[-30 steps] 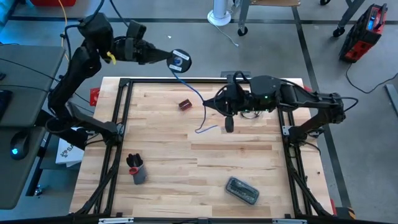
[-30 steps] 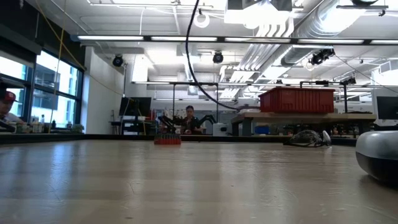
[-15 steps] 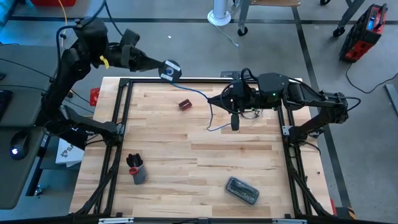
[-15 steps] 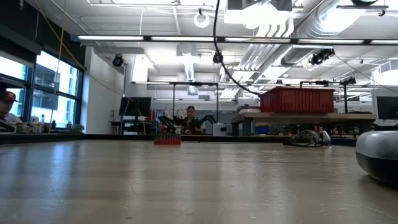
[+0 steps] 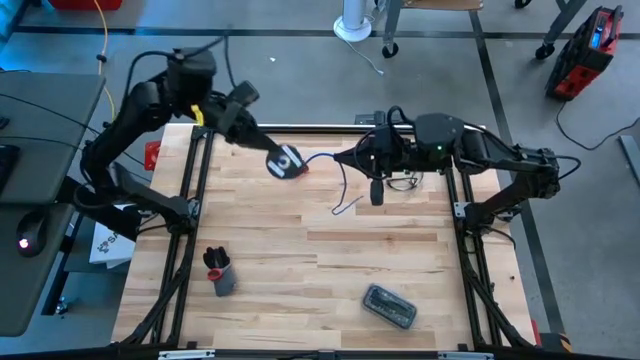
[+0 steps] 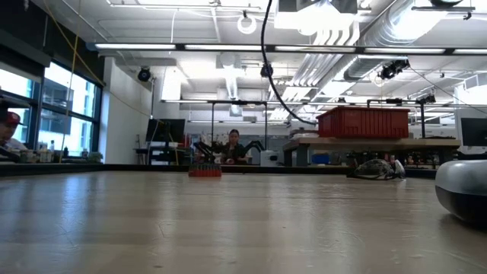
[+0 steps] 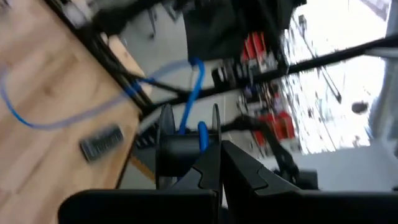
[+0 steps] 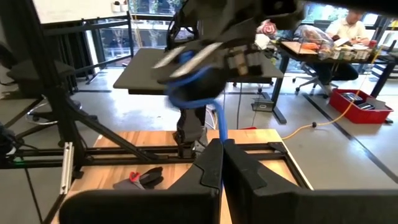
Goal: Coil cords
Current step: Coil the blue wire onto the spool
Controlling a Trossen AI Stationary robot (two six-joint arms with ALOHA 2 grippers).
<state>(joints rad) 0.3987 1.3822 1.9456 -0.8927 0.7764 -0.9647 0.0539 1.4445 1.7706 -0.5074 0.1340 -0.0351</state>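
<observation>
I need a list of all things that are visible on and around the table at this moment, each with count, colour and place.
reel: one, black with a blue-white patch, held above the table's far left part
cord: one, blue, running from the reel to the right gripper, loose end hanging above the table
small block: one, red, far side of the table, beside the reel
cup: one, grey, holding dark and red items, near left
case: one, dark grey, near right
table: one, light wood with a black frame
left gripper: shut on the reel
right gripper: far middle of the table, shut on the cord
</observation>
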